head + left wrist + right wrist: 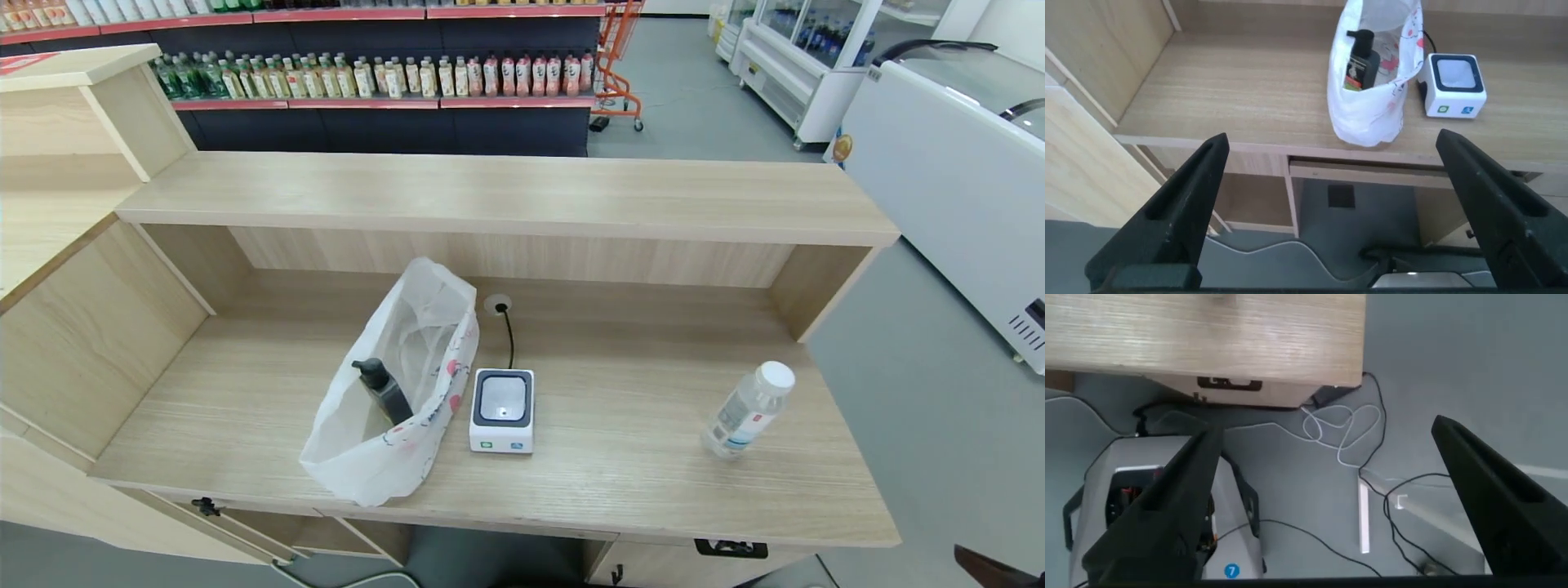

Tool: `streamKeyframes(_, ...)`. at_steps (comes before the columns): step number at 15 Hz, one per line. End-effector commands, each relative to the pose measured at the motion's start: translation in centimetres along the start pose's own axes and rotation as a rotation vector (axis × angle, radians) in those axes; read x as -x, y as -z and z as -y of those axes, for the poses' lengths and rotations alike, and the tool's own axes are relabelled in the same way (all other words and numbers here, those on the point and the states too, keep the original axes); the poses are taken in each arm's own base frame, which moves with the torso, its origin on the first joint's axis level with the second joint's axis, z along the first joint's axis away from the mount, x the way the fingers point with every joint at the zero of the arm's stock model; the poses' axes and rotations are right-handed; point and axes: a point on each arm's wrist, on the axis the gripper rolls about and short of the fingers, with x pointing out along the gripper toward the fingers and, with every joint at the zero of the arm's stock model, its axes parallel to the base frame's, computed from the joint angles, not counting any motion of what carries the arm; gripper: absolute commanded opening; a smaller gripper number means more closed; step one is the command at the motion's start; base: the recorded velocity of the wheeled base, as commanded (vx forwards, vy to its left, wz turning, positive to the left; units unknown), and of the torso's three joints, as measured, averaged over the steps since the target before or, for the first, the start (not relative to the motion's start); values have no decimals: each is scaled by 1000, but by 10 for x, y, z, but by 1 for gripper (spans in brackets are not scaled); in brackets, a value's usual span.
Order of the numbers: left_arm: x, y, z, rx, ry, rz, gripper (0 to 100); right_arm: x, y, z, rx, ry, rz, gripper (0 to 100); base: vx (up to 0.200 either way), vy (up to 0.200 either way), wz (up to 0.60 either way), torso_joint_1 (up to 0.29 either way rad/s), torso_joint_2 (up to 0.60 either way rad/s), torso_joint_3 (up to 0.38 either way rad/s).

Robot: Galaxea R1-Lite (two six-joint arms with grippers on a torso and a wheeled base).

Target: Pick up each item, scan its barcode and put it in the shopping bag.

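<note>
A white plastic shopping bag (pixel 390 392) stands open on the wooden counter (pixel 620 457), left of centre, with a dark pump bottle (pixel 382 392) upright inside it. Right beside the bag sits the white barcode scanner (pixel 501 410), its cable running back to a hole in the counter. A clear water bottle with a white cap (pixel 747 411) stands upright near the counter's right end. My left gripper (pixel 1331 204) is open, held above and in front of the counter edge, short of the bag (pixel 1372 82) and scanner (pixel 1454 82). My right gripper (pixel 1327 498) is open over the floor, beyond the counter's right corner.
A raised ledge (pixel 506 196) runs along the back of the counter, with side walls at both ends. Cables (pixel 1343 433) lie on the floor under the right gripper. A white freezer (pixel 955 180) stands to the right; drink shelves (pixel 375 77) lie behind.
</note>
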Motion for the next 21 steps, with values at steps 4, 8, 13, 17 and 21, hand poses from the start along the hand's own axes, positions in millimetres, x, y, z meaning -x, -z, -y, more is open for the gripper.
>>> streamKeyframes(4, 0, 0, 0, 0, 1, -1, 100, -10, -15, 2, -15, -35, -5, 100, 0, 0, 0, 0, 0, 0)
streamKeyframes(8, 0, 0, 0, 0, 1, -1, 100, -48, -32, 2, -65, -85, -29, 100, 0, 0, 0, 0, 0, 0)
streamKeyframes(13, 0, 0, 0, 0, 1, -1, 100, -95, -22, 0, -64, -93, -108, 100, 0, 0, 0, 0, 0, 0)
streamKeyframes(17, 0, 0, 0, 0, 1, -1, 100, -134, -21, -2, -43, -99, -89, 100, 0, 0, 0, 0, 0, 0)
streamKeyframes(21, 0, 0, 0, 0, 1, -1, 100, -155, -17, -6, -45, -164, -83, 100, 0, 0, 0, 0, 0, 0)
